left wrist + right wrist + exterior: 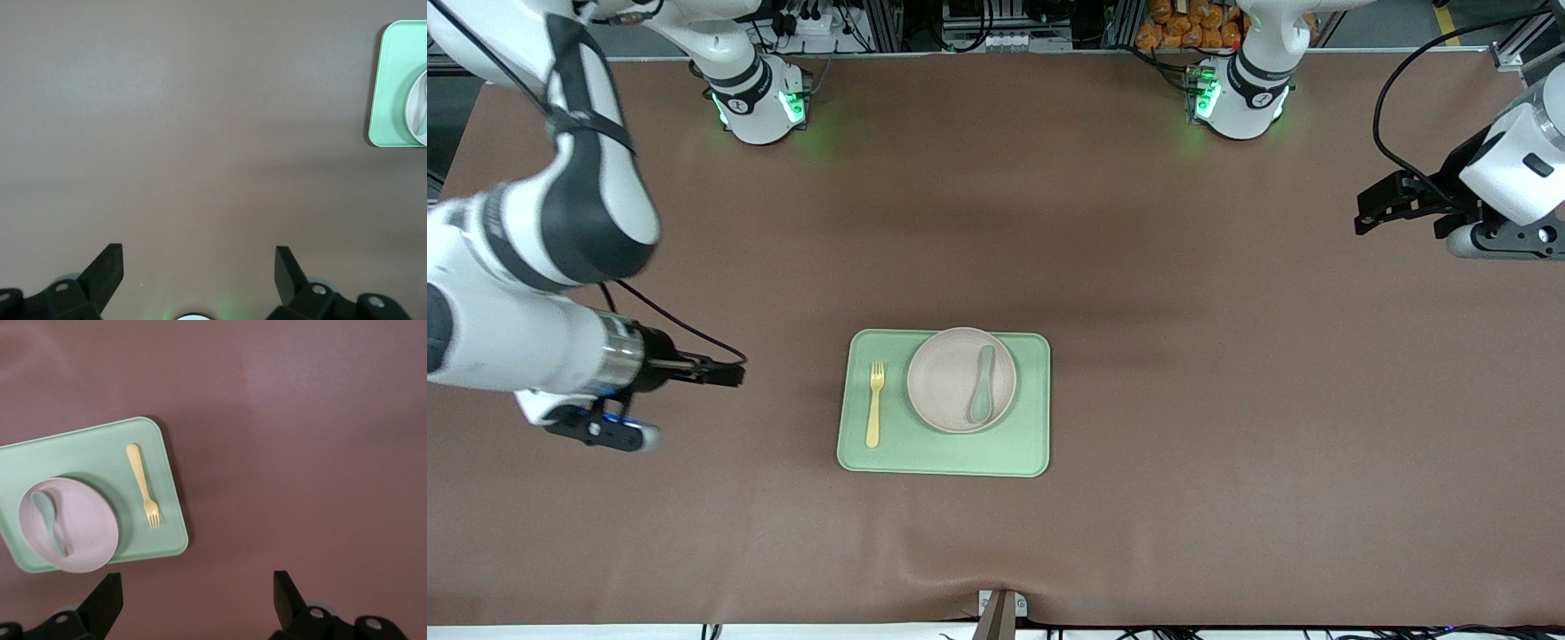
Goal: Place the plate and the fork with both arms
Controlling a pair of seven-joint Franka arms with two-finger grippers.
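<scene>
Right end effector [725, 373] wide, empty, over bare table; left end effector [1371, 209] likewise.

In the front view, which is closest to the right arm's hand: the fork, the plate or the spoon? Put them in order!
From the right hand, open over bare table:
1. Fork, on the tray, at the right arm's end.
2. Plate, beside the fork.
3. Spoon, lying in the plate.
</scene>
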